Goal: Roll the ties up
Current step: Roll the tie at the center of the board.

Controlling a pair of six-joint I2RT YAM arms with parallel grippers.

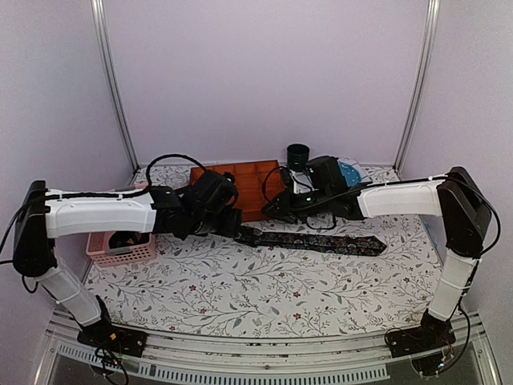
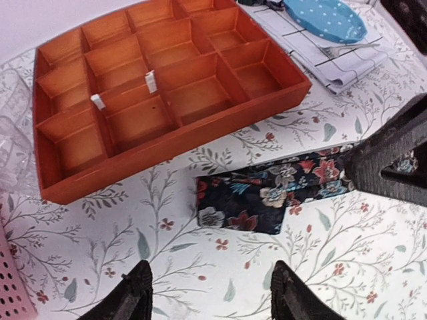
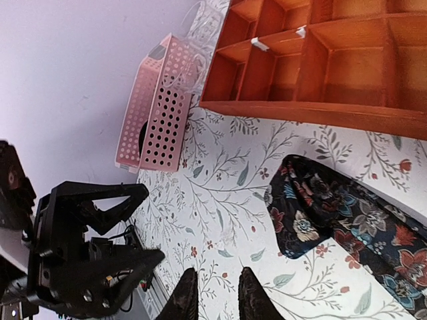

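As I am looking down from the overhead camera, the tie (image 1: pixel 321 241) is lying stretched across the flower-printed surface (image 1: pixel 240 305). It is running from just in front of the orange tray (image 1: pixel 250 186) out toward the right arm's side, its far end coming to a point. Both arms are reaching inward and meeting near its left end.

Through the left wrist camera I am seeing that end doubled over on itself into a short flat fold, sitting near the tray's front wall but not touching it. The left pincer (image 2: pixel 210 297) is hanging released, its fingers spread wide with only bare surface between them, just short of the fold.

The right pincer (image 3: pixel 215 303) is showing only a narrow gap between its fingers and is grasping nothing. It is hovering beside the folded end rather than over it. In the left wrist view its dark body is crossing in front of the tie further along, and I cannot tell whether it is touching the cloth.

A pink basket (image 1: pixel 120 249) is sitting at the left edge of the surface. A blue dotted plate (image 2: pixel 327 19) is resting on a grey cloth (image 2: pixel 353 63) behind the tray's right corner.
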